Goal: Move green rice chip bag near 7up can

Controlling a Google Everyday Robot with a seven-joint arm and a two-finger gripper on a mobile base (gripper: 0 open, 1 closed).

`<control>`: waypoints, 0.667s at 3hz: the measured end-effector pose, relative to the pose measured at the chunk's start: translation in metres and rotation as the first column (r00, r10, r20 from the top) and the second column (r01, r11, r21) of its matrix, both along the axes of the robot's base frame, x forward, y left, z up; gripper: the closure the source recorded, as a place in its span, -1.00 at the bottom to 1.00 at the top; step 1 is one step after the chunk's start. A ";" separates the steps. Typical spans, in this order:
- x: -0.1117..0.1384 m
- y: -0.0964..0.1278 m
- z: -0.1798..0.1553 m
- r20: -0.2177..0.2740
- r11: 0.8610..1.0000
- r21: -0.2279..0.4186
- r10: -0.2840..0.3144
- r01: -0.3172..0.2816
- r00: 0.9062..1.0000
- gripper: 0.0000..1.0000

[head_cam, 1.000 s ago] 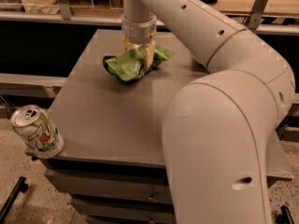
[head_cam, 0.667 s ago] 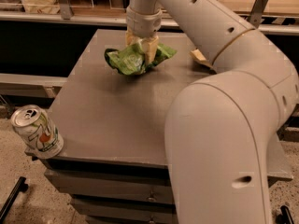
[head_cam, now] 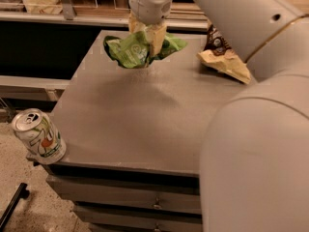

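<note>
The green rice chip bag [head_cam: 133, 50] is crumpled and hangs in my gripper [head_cam: 147, 37], lifted above the far middle of the grey table [head_cam: 140, 115]. The gripper's tan fingers [head_cam: 155, 36] are shut on the bag's middle. The 7up can [head_cam: 39, 136], silver-white with green lettering, stands upright at the table's front left corner, well away from the bag and the gripper.
A brown-and-tan chip bag [head_cam: 223, 57] lies at the table's far right. My large white arm [head_cam: 256, 144] fills the right side of the view. Drawers [head_cam: 130, 202] sit under the tabletop. A dark counter and shelving run behind the table.
The gripper has risen with the green bag in it, lifting it off the table. The can has not moved.
</note>
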State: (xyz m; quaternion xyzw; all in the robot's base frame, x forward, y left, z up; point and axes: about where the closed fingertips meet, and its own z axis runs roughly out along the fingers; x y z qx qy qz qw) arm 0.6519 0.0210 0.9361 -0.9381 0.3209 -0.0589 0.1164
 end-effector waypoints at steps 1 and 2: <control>-0.073 0.014 0.011 -0.008 1.000 -0.013 -0.001 0.001 1.000 1.00; -0.131 0.034 -0.001 -0.044 0.999 -0.019 0.036 -0.037 0.998 1.00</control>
